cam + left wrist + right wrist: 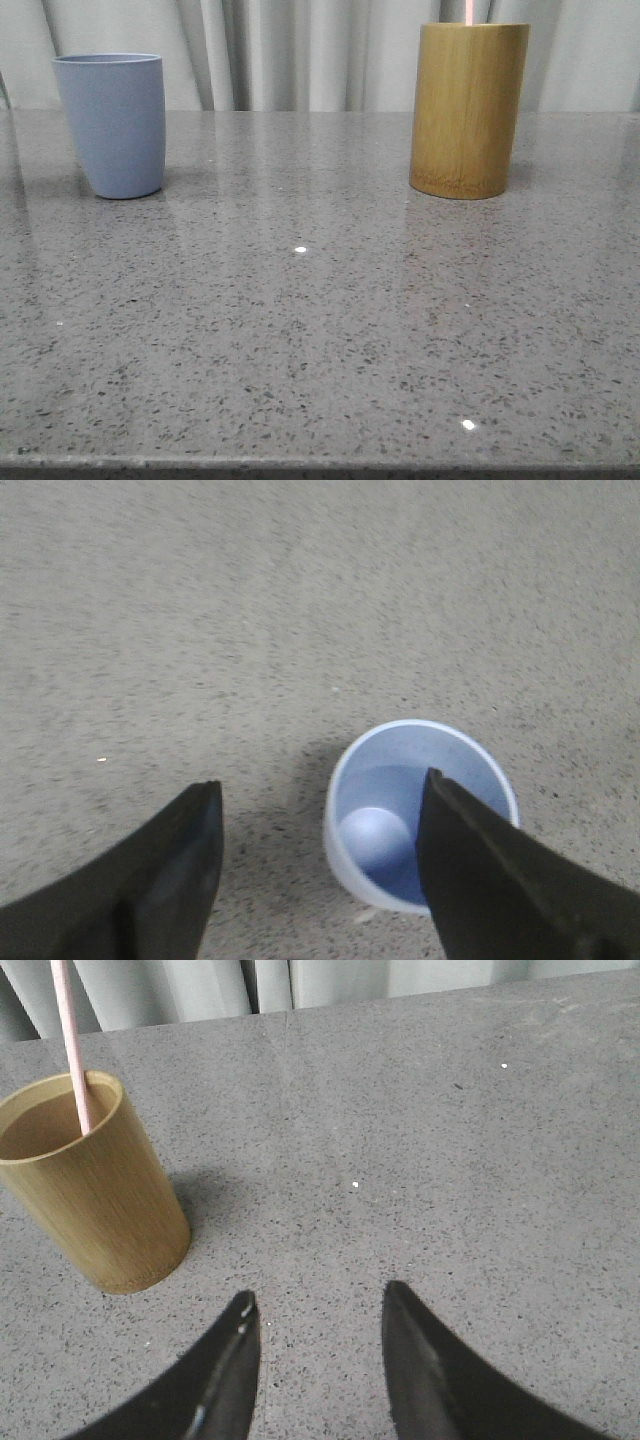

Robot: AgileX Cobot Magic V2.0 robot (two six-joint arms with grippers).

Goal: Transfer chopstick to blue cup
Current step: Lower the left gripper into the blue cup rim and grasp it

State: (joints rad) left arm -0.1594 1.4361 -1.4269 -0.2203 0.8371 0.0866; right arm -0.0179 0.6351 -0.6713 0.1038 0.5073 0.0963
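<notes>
while the chopstick stands inside the bamboo holder, leaning against its rim with its upper part rising out of the top, the blue cup stands upright and well apart from it on the grey speckled table. from the front, the cup is at the far left and the holder at the far right, both near the back edge, in front of a pale curtain. a short piece of the pink stick is seen above the holder there. on the left wrist camera, the left gripper hangs above the table with its two dark fingers spread apart and nothing between them; the open mouth of the blue cup lies just below, partly covered by one finger, and its inside has nothing in it. on the right wrist camera, the right gripper also has its fingers separated and holds nothing; it is over bare table, and the bamboo holder with the chopstick is near it but not touching, to one side.
</notes>
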